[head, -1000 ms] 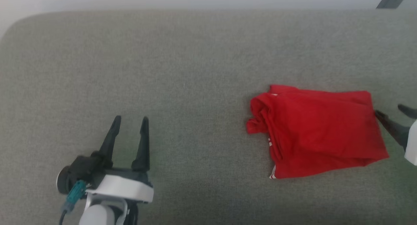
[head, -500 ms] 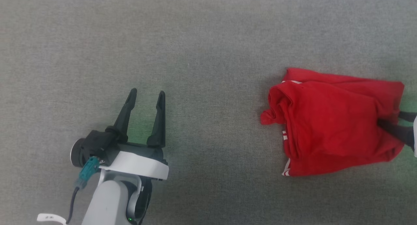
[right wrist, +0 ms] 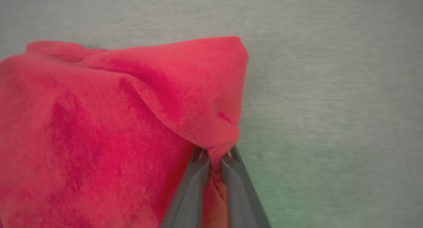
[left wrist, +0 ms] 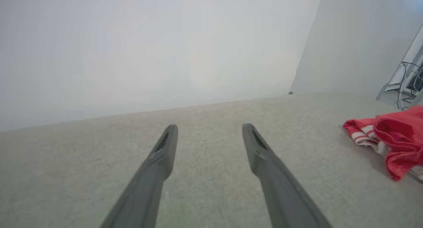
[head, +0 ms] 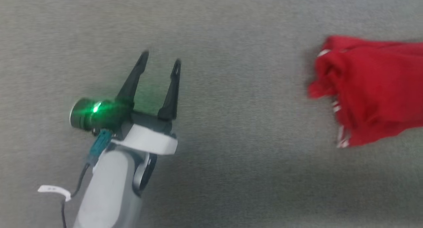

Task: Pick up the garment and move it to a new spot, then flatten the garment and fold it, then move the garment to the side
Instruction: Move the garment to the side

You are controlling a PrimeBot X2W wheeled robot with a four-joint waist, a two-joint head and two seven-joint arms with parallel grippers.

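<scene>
The shirt (head: 373, 89) lies folded into a rough red packet on the right part of the grey padded surface (head: 231, 162), running out past the right side of the head view. Its striped trim (head: 337, 106) shows along the side facing the middle. In the left wrist view the shirt (left wrist: 396, 135) sits well short of the far edge, where the surface meets the white wall (left wrist: 132, 56).

In the right wrist view the right gripper (right wrist: 215, 152) is pinched tight on a small fold at the edge of the shirt (right wrist: 115, 122). The cloth rises in a tent toward the fingertips. Most of the shirt still lies on the surface.

The left gripper (head: 161, 59) hangs over bare surface well apart from the shirt, its fingers spread wide and holding nothing. The left wrist view also shows it (left wrist: 210, 129) with nothing between the fingers.

By my reading, the task is near its end. The grip for the last move is made, and the shirt is already folded, if a little untidily. Left to do is setting it to the side.
</scene>
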